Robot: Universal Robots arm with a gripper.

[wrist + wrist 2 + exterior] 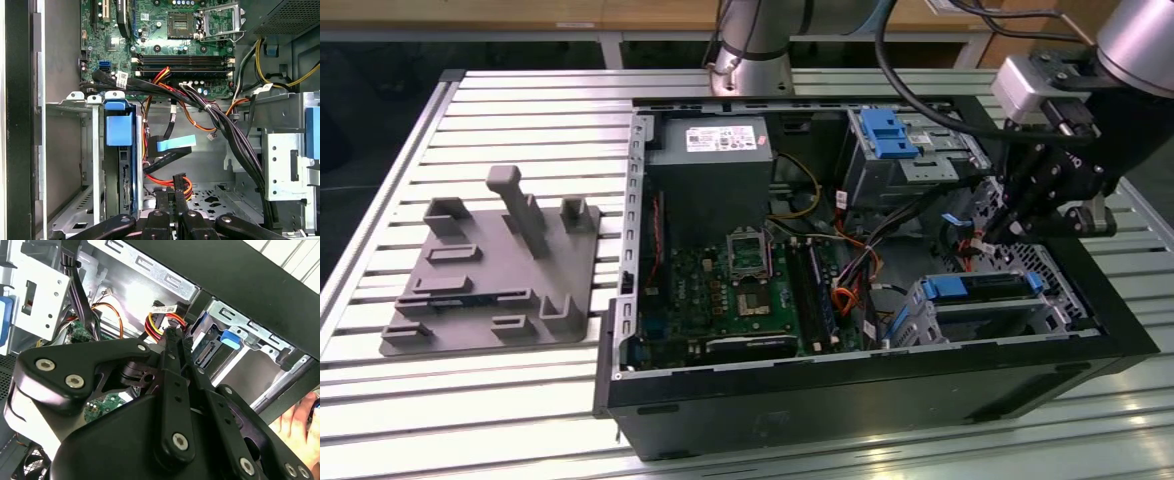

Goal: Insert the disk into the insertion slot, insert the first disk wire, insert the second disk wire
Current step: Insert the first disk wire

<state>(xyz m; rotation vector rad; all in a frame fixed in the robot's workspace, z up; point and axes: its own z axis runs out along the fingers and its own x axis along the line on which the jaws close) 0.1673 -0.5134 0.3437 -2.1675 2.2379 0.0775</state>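
Note:
The disk point(977, 288) lies in the insertion slot point(1047, 300) at the exterior view's right, its blue carrier around it. In the first wrist view the disk point(124, 175) shows edge-on behind its blue tab, inside the insertion slot point(75, 97). My gripper point(983, 238) hangs inside the case just above and behind the disk. Its fingers point(179, 182) are shut on the black plug of the first disk wire point(161, 320), an orange and red bundle. The second disk wire's blue plug point(175, 143) hangs loose a little beyond my fingertips. The disk's connector end point(205, 352) faces my gripper point(172, 334).
The open case point(854, 380) holds a green motherboard point(747, 290), a power supply point(710, 165) and a taller silver cage with a blue latch point(887, 135). Black cable bundles point(225, 125) cross the bay. A grey fixture point(494, 270) lies outside. A hand point(305, 420) shows beside the case.

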